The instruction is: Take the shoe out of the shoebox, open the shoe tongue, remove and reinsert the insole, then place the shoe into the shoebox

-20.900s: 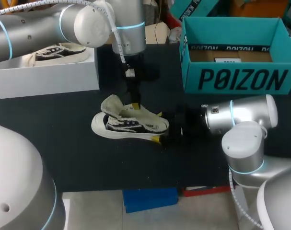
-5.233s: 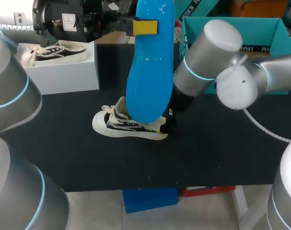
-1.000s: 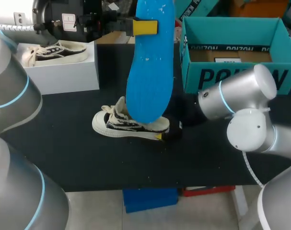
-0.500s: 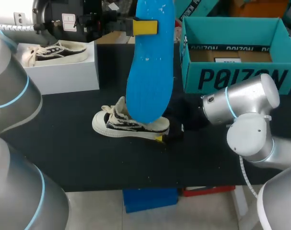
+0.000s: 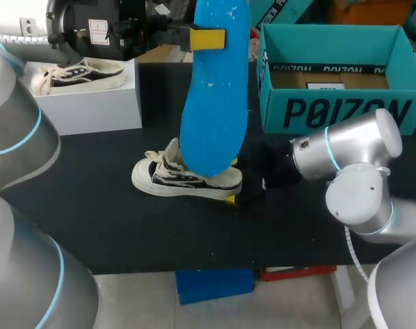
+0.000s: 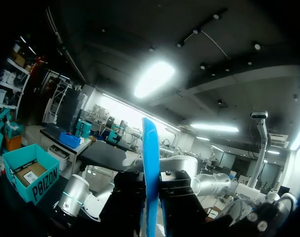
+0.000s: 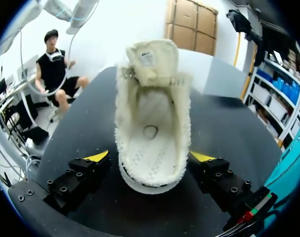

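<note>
A blue insole (image 5: 213, 103) hangs upright high above the table, my left gripper (image 5: 206, 39) shut on its upper end. In the left wrist view the insole (image 6: 150, 173) shows edge-on between the black fingers of that gripper (image 6: 150, 200). The cream and black shoe (image 5: 186, 179) lies on the black table below it, tongue pulled up. My right gripper (image 5: 236, 192) is at the shoe's heel. In the right wrist view the gripper (image 7: 150, 157) stands open, and the shoe (image 7: 152, 123), its fleecy inside bare, has its heel between the yellow tips.
The open teal shoebox (image 5: 338, 113) stands at the back right of the table (image 5: 112, 226). A white box (image 5: 70, 110) at the back left carries a second shoe (image 5: 77, 75). My right arm's elbow (image 5: 351, 178) hangs over the table's right front.
My right arm is nearly where it was, its gripper staying at the shoe's heel. The left arm has risen high and now holds the insole.
</note>
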Available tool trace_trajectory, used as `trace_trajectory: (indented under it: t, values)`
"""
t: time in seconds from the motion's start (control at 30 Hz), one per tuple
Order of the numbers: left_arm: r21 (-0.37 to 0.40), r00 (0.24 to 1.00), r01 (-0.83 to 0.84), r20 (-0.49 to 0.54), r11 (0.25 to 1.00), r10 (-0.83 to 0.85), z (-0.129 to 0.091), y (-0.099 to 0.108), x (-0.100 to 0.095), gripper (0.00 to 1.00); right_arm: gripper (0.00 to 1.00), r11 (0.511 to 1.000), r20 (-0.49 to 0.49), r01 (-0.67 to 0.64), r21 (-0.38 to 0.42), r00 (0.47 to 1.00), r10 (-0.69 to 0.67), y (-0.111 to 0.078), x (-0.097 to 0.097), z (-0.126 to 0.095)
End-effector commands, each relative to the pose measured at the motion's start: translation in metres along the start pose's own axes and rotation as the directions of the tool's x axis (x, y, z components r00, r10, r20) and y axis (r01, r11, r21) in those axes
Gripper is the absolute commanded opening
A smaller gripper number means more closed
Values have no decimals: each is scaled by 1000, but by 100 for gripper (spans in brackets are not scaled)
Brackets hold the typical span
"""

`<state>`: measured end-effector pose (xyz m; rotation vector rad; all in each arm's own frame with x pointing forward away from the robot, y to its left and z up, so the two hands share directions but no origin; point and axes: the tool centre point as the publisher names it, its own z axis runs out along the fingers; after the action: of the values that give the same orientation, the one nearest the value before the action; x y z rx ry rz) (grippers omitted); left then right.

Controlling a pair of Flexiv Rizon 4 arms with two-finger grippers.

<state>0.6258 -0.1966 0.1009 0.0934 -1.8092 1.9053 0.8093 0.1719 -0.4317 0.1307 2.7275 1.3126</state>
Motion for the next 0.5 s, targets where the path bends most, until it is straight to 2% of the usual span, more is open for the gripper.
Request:
trace_trajectory:
  t: [0.03, 0.37, 0.5]
  values:
    - [-2, 1000, 1, 3, 1000, -1, 1, 0, 0, 0, 100, 997, 16, -15, 77, 1000, 14, 8, -1, -8]
    - [-2, 1000, 1, 3, 1000, -1, 1, 0, 0, 0, 100, 969, 25, -26, 246, 999, 20, 8, -9, -21]
    - [-2, 1000, 1, 3, 1000, -1, 1, 0, 0, 0, 100, 962, 34, -30, 272, 999, 21, 13, -14, -28]
